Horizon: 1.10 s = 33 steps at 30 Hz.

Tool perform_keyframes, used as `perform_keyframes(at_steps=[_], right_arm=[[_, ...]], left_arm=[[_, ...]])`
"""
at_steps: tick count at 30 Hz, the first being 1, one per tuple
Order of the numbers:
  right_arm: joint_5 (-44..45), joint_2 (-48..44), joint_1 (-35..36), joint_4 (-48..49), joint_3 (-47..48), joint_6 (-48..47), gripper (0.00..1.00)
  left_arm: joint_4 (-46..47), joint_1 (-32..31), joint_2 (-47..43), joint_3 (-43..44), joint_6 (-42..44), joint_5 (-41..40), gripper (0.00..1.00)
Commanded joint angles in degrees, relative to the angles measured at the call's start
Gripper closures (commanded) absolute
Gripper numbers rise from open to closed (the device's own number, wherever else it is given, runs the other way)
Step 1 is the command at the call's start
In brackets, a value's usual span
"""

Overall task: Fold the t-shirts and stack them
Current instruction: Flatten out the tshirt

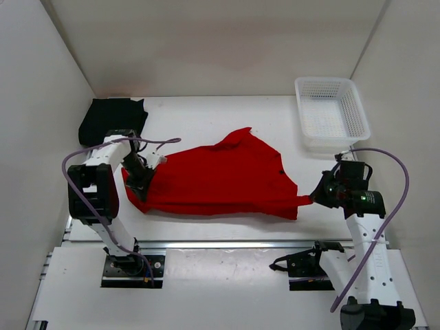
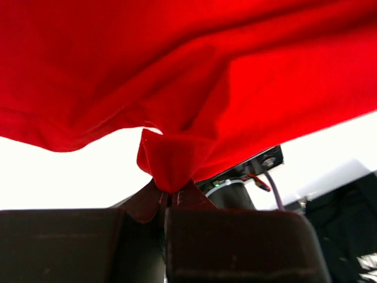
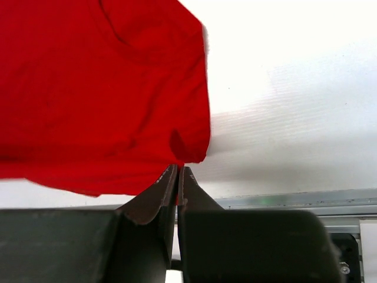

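Nearest the bases, both arms are working the red t-shirt (image 1: 220, 179), which is lying spread across the middle of the table (image 1: 206, 110) and sagging between two pinch points. The left gripper (image 2: 171, 197) is clenching a bunched fold of the shirt's left edge, with cloth pushed well in between the closed jaws. The right gripper (image 3: 178, 171) is clamping down at the shirt's near right corner. Only the very tip of that corner is meeting the jaws, so this hold is probably slight, though the wrist view is too tight to be sure.

The step in hand looks like stretching the shirt flat before a fold. To do it well, the arms should be drawing apart evenly and low, taking up slack without tugging the thin right corner loose. The ridge running along the near side needs smoothing before any fold is made.

Farther back, the black t-shirt (image 1: 113, 118) is lying at the far left of the table, well apart. The white mesh basket (image 1: 359, 113) is sitting at the far right.
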Motion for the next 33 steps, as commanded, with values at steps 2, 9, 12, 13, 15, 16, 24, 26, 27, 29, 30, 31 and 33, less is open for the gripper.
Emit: perform_keyframes(at_steps=[2,9,12,13,15,16,24,26,27,29,30,31,33], right_arm=[[1.25,0.28,3.22,-0.63,0.83,-1.75,1.0],[-0.67,-1.3,1.67,-3.09,-0.13,-2.0,1.0],[-0.77,-2.26,1.22,-5.11,-0.84,-2.88,1.0],[-0.42,-2.27,1.91,-5.56,-1.62,-2.62,1.0],[0.03,-3.14,2.62,-6.0,-1.11,-2.01,1.0],[0.2,-3.06,3.06,-6.35,-1.45,-2.09,1.0],[0.73,-2.71,3.94,-7.75,-0.4,-2.62,1.0],[1.17,-2.88,4.29,-9.16,0.21,-2.45,1.0],[1.34,-2.62,5.6,-9.34,0.39,-2.7,1.0],[2.05,-2.62,7.1,-11.79,1.44,-2.71,1.0],[2.92,-2.53,7.89,-12.58,1.45,-2.79,1.0],[2.58,-2.53,8.68,-12.94,1.88,-2.53,0.92],[1.79,-1.65,10.53,-14.08,3.28,-3.14,0.47]], left_arm=[[-2.66,-1.81,-6.77,3.0,6.45,-2.12,1.0],[-0.11,-2.79,-21.94,-4.19,16.64,1.83,1.0],[-0.1,-4.37,-28.38,-8.6,22.1,4.64,0.94],[-1.06,-4.38,-28.75,-8.78,23.15,4.65,0.9],[-3.0,-4.47,-28.93,-8.96,24.83,5.1,0.82],[-3.0,-4.73,-29.63,-9.57,25.09,5.0,0.77],[-2.92,-10.0,-38.32,-14.93,31.68,-6.85,0.05],[-3.01,-10.09,-42.01,-14.33,32.47,-8.01,0.05],[-2.83,-10.35,-43.16,-13.37,32.39,-7.83,0.06],[-1.52,-10.44,-44.22,-12.39,29.77,-6.52,0.04],[1.27,-11.31,-44.74,-12.65,25.66,-6.43,0.04],[5.57,-11.84,-45.1,-13.26,20.75,-7.12,0.03],[14.95,-12.64,-46.24,-19.21,10.8,-12.48,0.01]])
